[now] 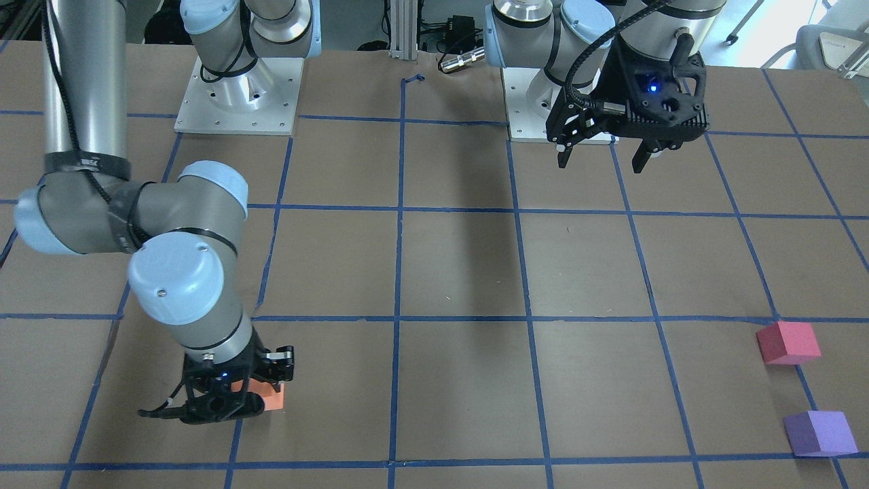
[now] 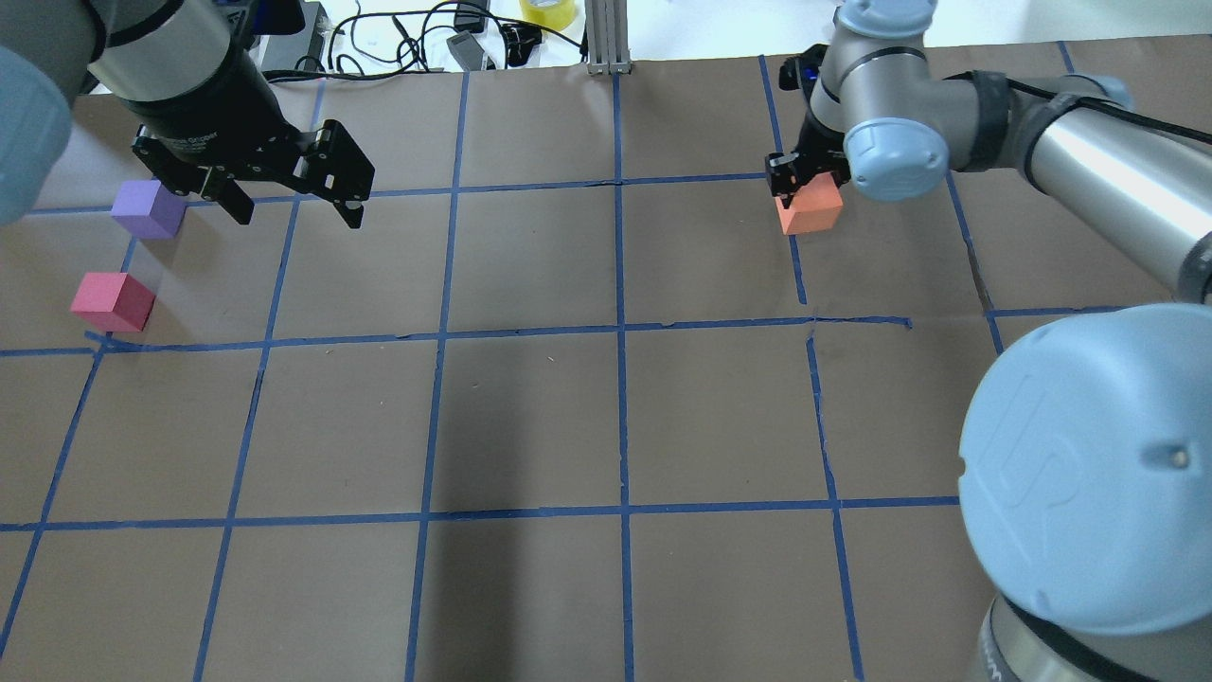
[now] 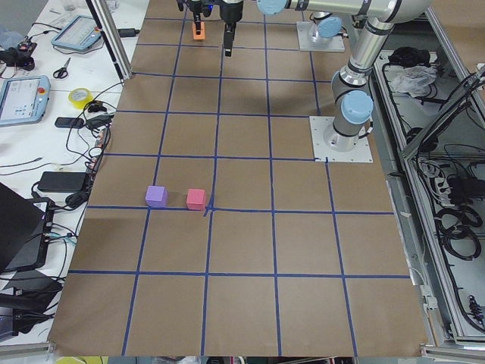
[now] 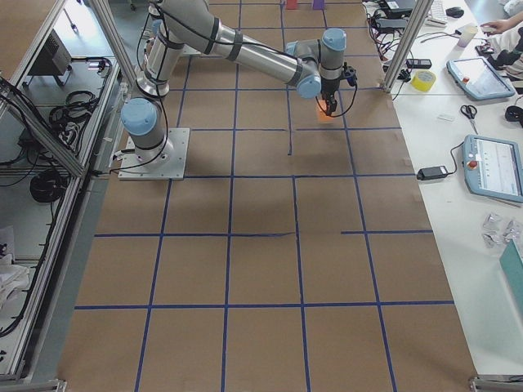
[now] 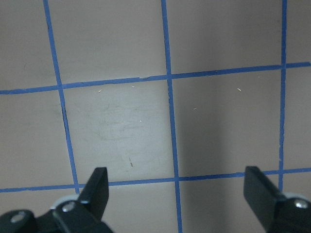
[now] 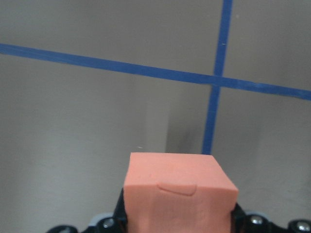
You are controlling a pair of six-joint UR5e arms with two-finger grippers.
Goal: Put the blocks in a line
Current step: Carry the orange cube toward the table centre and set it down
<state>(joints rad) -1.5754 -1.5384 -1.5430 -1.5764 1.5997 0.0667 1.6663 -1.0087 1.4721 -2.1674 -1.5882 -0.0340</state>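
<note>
The orange block (image 6: 177,194) sits between the jaws of my right gripper (image 2: 791,189), which is shut on it, low over the table; it also shows in the front view (image 1: 273,399). It does not touch the paper. The pinkish-red block (image 2: 112,300) and the purple block (image 2: 149,208) stand side by side, a small gap apart, at the far side of the table on my left. My left gripper (image 2: 294,204) hangs open and empty above the table, just right of the purple block; its wrist view shows only bare paper between its fingers (image 5: 97,187).
Brown paper with a blue tape grid (image 2: 620,327) covers the table. Both arm bases (image 1: 237,95) stand on white plates at the robot's edge. Cables and a tape roll (image 2: 546,9) lie beyond the far edge.
</note>
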